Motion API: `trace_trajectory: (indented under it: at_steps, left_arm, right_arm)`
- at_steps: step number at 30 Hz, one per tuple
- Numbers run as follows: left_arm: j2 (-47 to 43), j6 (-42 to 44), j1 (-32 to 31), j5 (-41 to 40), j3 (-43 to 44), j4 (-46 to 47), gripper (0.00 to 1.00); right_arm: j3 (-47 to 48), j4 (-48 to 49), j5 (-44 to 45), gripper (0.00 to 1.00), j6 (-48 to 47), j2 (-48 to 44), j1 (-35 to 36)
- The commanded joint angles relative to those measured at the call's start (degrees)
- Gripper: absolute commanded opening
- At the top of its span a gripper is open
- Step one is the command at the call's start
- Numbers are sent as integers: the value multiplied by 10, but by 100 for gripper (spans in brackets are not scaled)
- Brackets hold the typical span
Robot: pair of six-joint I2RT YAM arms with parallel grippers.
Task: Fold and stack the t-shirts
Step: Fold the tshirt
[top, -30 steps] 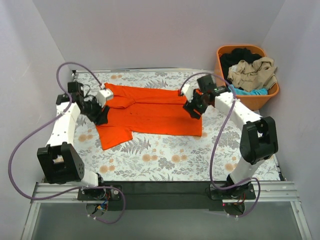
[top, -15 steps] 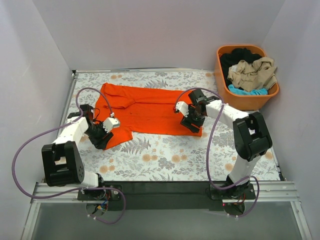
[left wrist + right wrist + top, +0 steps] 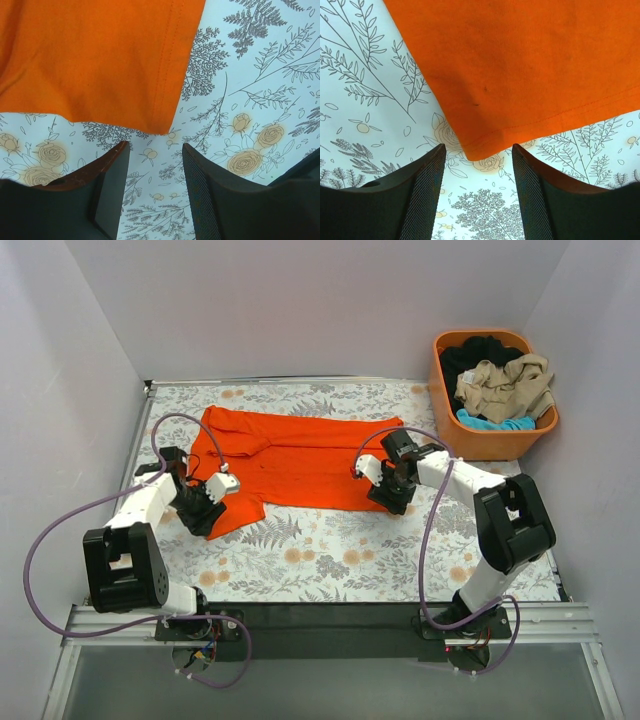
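A bright orange t-shirt [image 3: 290,460] lies spread flat on the floral table, with one sleeve pointing toward the near left. My left gripper [image 3: 205,518] is open and empty just off that sleeve's corner [image 3: 157,129]. My right gripper [image 3: 392,502] is open and empty at the shirt's near right hem corner [image 3: 479,150]. In the left wrist view the cloth lies just ahead of the fingertips and not between them; in the right its corner reaches between them. More t-shirts, beige [image 3: 505,385], black [image 3: 475,352] and turquoise [image 3: 495,423], are heaped in the basket.
An orange plastic basket [image 3: 500,443] stands at the back right, on the table. The floral tablecloth [image 3: 340,550] stretches in front of the shirt. Grey walls close in on the left, back and right. Purple cables loop off both arms.
Both arms came down from above the shirt's middle to its near corners a second ago. In the last half second the right gripper shifted slightly right. The left barely moved.
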Motion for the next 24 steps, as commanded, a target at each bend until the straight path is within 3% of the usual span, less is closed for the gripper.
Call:
trace_trajectory:
  at_steps: [1,10,17,20,22,24]
  left_arm:
    - [-6,-7,-10,-3,1,9,45]
    - [2,-12,-32,-19,-34,28,45]
    - [17,-20,-37,-63,-107,113,39]
    - [17,-24,-37,-64,-122,126,31]
    - [11,-30,-37,-64,-125,126,15]
    - [-7,-37,-37,-53,-122,115,3]
  right_arm:
    - [-3,18,2,52,-5,11,1]
    - [-10,31,10,38,-2,40,2]
    - [-17,36,17,24,-4,52,2]
    - [-25,40,27,10,-9,53,1]
    - [-30,41,35,1,-10,52,2]
    - [-32,40,35,1,-8,44,2]
